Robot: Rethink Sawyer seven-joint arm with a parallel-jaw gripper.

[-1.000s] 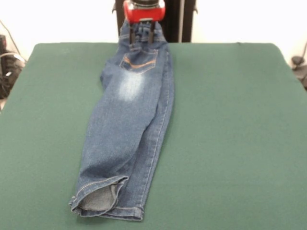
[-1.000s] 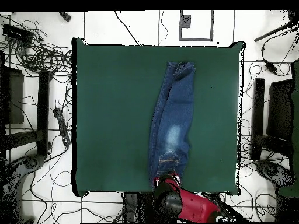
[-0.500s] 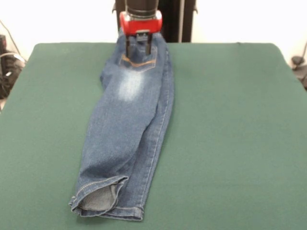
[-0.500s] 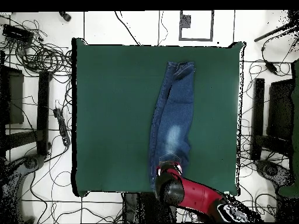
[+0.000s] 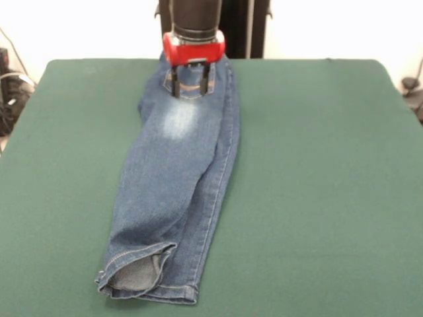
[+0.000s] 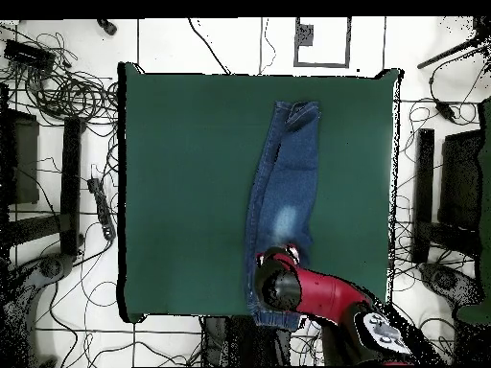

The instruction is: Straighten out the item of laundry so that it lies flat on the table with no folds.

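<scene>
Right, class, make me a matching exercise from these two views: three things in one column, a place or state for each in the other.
1. jeans
2. gripper
3. table

a. open, over the back pocket
b. green, under everything
c. folded lengthwise, one leg on the other

Pairs: 1-c, 2-a, 3-b

red gripper (image 5: pixel 191 84) block, dark fingers, black cylindrical wrist.

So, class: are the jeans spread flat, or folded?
Folded. The jeans lie doubled lengthwise, one leg over the other, both cuffs stacked at one end on the table.
</scene>
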